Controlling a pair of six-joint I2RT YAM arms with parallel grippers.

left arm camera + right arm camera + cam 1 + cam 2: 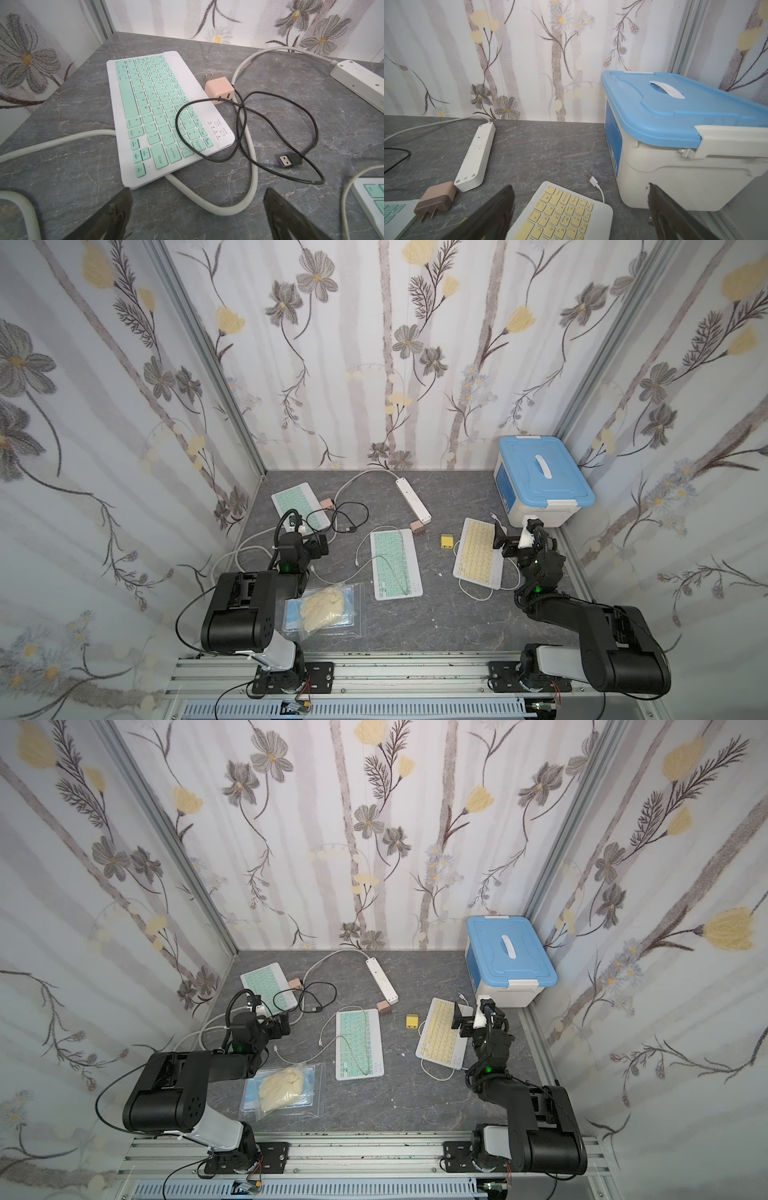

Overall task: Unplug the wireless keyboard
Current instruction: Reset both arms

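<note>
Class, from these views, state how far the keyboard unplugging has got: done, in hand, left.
Done: the black cable's USB plug lies free beside the green keyboard; its side port looks empty. In hand: nothing; left gripper and right gripper are open. Left: unclear whether the white cable is plugged into the yellow keyboard.

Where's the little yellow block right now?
In both top views the small yellow block lies on the grey stone-patterned tabletop, slightly right of centre, between the middle mint-keyed white keyboard and the yellow-keyed white keyboard.
</note>
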